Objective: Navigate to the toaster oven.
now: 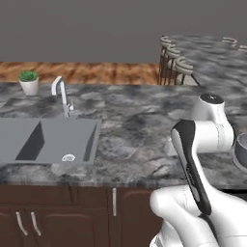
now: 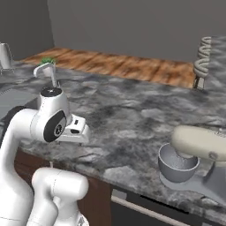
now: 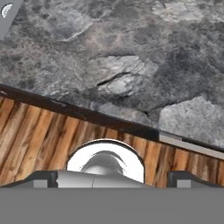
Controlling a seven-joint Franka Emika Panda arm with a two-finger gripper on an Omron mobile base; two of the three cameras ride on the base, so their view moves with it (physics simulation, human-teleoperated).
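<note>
Well right of sink [image 1: 48, 140], stand mixer [image 2: 198, 156] sits unlabeled on counter [image 1: 140, 125].

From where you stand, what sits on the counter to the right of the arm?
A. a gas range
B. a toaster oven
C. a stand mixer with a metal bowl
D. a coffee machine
C: the right base view shows a cream stand mixer with a metal bowl on the marble counter, right of the arm.
</note>
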